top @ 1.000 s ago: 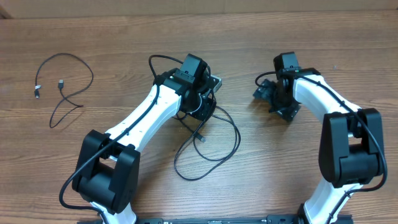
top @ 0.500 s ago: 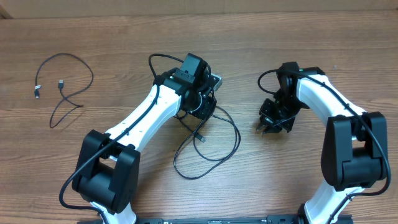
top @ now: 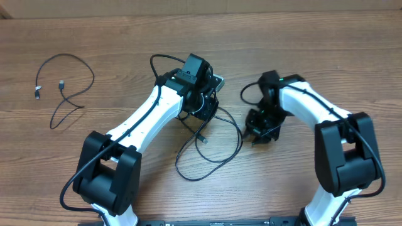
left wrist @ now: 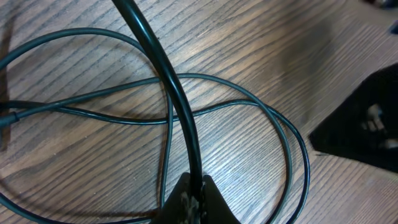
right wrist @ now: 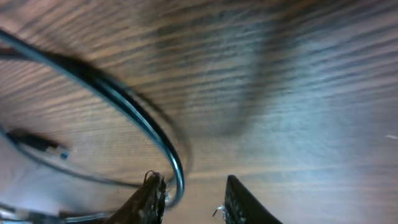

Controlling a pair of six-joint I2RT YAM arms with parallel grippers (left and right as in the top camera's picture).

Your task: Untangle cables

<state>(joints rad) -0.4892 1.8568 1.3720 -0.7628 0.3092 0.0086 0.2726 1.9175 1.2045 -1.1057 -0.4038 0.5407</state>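
A thin black cable lies in overlapping loops on the wooden table at the centre, with a small plug inside the loops. My left gripper stands over its upper part and is shut on one strand, which runs up from between the fingertips. My right gripper is low at the loop's right side with its jaws apart. A curved strand passes just inside its left finger, and nothing is pinched. A second cable lies loosely at the far left.
The second cable's two plug ends rest near the table's left edge. The table's back edge runs along the top of the overhead view. Both white arms reach in from the front.
My right arm has swung left and toward the front, up to the loop's right side, and its jaws stand narrower than a second ago. The left arm and its grip are unchanged.
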